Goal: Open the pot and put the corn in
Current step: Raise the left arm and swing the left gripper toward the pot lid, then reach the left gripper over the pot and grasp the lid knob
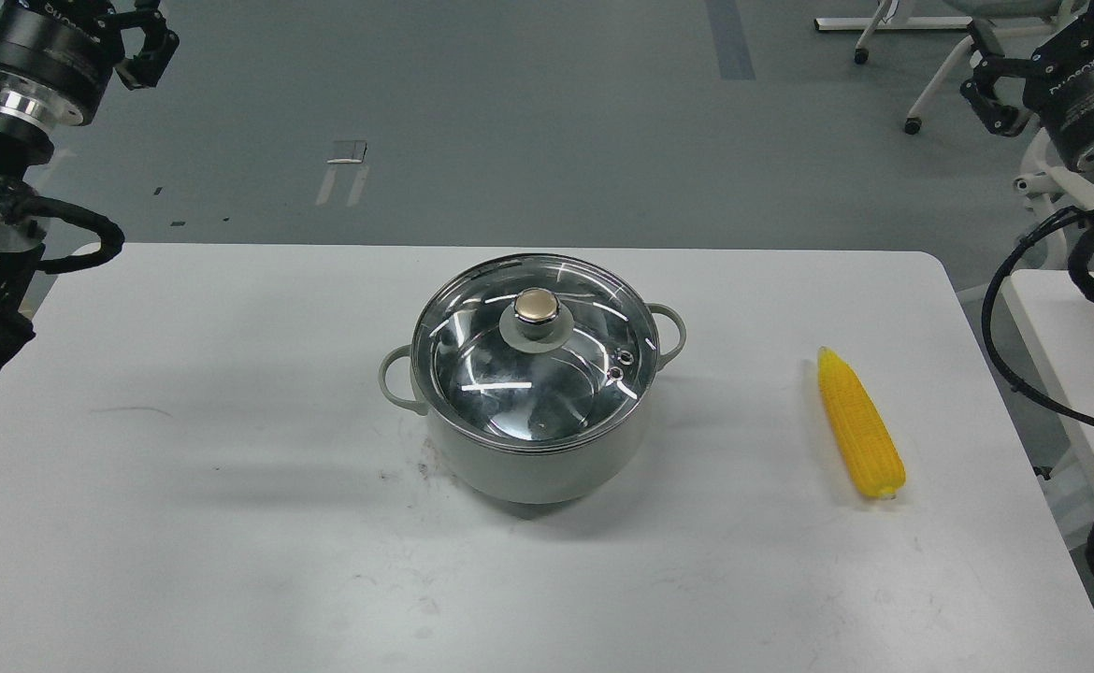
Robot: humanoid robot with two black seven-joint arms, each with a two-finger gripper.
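The pot [533,439] is sitting near the middle of the white tabletop [229,523], with its glass lid [533,360] resting on the rim and the gold knob [537,306] pointing up. The corn [859,424] is lying well to the right of the pot, pointed tip facing away. The left pincer [147,39] is hanging above the far left corner, fingers spread and grasping nothing. The right pincer [994,98] is hovering beyond the right edge, likewise released.
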